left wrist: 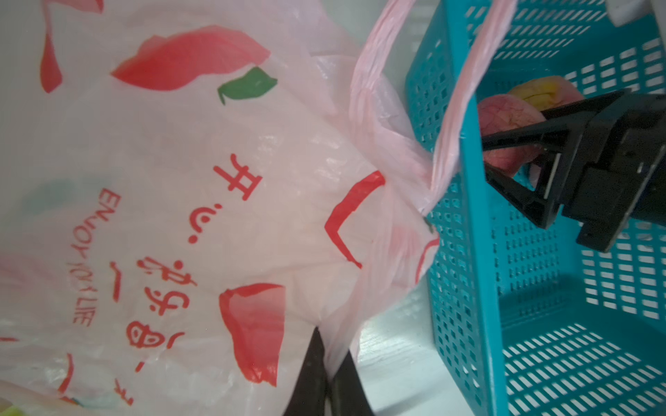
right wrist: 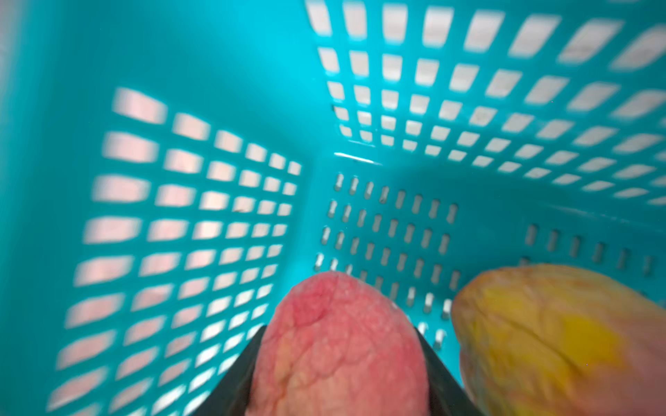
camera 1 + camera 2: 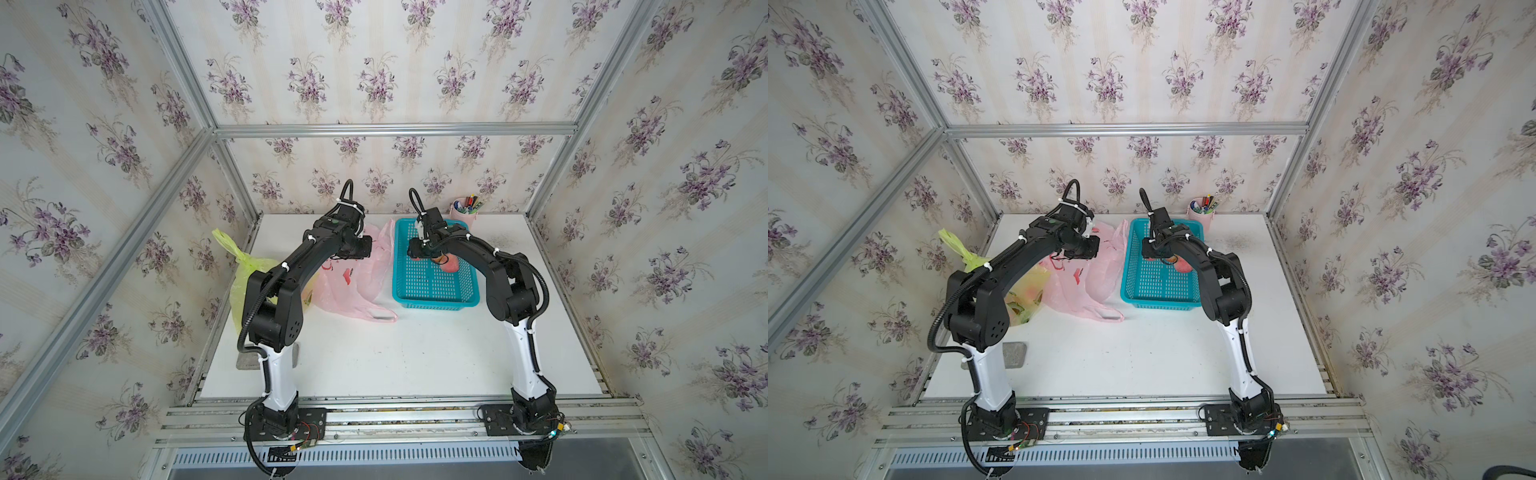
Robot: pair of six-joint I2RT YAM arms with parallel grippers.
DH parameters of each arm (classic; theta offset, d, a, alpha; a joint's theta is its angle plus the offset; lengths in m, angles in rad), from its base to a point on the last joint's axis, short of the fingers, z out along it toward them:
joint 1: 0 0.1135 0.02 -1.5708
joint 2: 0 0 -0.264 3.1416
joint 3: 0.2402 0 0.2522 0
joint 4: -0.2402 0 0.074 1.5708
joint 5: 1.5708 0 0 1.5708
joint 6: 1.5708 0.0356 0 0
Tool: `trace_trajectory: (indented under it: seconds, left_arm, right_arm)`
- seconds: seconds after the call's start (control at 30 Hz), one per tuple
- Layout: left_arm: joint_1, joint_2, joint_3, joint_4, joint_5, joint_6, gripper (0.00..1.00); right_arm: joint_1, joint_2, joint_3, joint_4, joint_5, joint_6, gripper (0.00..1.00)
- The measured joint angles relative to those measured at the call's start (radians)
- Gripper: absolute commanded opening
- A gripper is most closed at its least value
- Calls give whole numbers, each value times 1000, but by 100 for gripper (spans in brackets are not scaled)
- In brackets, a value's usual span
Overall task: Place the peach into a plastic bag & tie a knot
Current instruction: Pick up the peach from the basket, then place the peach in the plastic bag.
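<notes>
Pink peach [image 2: 338,345] snug between right end effector [image 2: 340,329] fingers [image 2: 238,381], in basket [image 2: 216,72]

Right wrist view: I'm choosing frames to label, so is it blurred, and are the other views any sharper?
Right wrist view: blurred throughout; the basket holes smear towards one side, the peach stays recognisable. Left wrist view: sharper, the bag print is readable, the far basket slightly soft. Both top views: crisp, evenly lit, only soft shadows on the table.
</notes>
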Motion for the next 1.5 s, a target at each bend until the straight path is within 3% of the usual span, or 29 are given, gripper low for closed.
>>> trace_trajectory:
  seconds: [0.2, 0.47, 0.77, 1.17, 1.33, 1.5]
  left_arm:
    - [-10, -102, -46, 12, 40, -41, 6]
    - [16, -253, -116, -5, -12, -65, 2]
    - [18, -386, -60, -63, 63, -72, 3]
    - [11, -385, -69, -66, 230, -180, 1]
    - [8, -415, -137, -1, 292, -248, 1]
    - [10, -420, -282, 129, 359, -363, 0]
  right_arm:
    - [0, -247, -167, 74, -26, 15, 44]
    - [57, -472, -311, 103, -92, 17, 42]
    - [111, -627, -334, 107, -153, 28, 42]
    - [249, -695, -348, 92, -209, 16, 44]
    - [249, -612, -302, 49, -160, 0, 52]
    - [253, -513, -257, 5, -109, -22, 79]
